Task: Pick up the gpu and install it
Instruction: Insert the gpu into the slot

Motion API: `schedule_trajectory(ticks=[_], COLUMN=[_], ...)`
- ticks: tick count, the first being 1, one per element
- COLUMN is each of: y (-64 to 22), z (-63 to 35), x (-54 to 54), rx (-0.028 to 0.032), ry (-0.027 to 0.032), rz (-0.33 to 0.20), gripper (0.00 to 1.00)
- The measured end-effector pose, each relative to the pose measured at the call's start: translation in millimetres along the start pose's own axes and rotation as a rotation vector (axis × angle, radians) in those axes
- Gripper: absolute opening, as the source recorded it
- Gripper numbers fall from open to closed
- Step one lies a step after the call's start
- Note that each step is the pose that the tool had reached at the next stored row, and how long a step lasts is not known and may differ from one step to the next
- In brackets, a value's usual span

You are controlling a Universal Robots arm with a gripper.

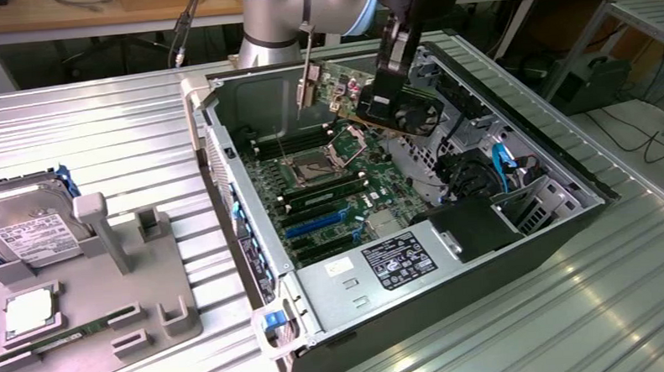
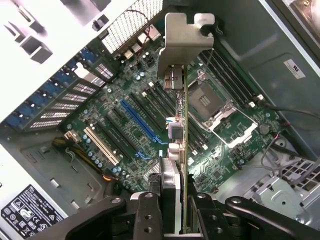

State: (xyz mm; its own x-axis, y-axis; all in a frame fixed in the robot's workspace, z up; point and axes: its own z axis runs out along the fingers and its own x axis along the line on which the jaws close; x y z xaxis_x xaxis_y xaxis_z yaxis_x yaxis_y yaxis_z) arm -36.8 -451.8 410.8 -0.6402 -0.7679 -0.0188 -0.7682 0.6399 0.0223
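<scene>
Gripper-side first: clamping the gpu (image 2: 171, 175) edge-on in the gripper (image 2: 174, 210), with jaws closed on both faces of the card. Holding it upright, with the silver bracket (image 2: 182, 35) at the end far from the fingers (image 2: 147, 210). Hanging in the air inside the open case (image 1: 212, 141), above the motherboard (image 2: 125, 135), touching no slot. Lying, along the card's line, between the blue slot (image 2: 142, 125) and the CPU socket (image 2: 207, 102). Showing in the exterior view too: gpu (image 1: 413, 115) under the gripper (image 1: 390, 87), tilted, high over the board.

Judging the step: pickup done, card brought into the case, install not yet done. Calls, by this look, for lining the card's connector edge up with one long slot, bringing the bracket to the rear openings of the case, and pressing straight down without scraping the neighbouring parts.
</scene>
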Motion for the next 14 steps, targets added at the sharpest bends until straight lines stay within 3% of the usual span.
schedule_trajectory(ticks=[14], y=[-0.1], z=[0.0], x=[0.2], rx=[-0.0036], ry=[0.0042], rz=[-0.191], gripper=[0.28])
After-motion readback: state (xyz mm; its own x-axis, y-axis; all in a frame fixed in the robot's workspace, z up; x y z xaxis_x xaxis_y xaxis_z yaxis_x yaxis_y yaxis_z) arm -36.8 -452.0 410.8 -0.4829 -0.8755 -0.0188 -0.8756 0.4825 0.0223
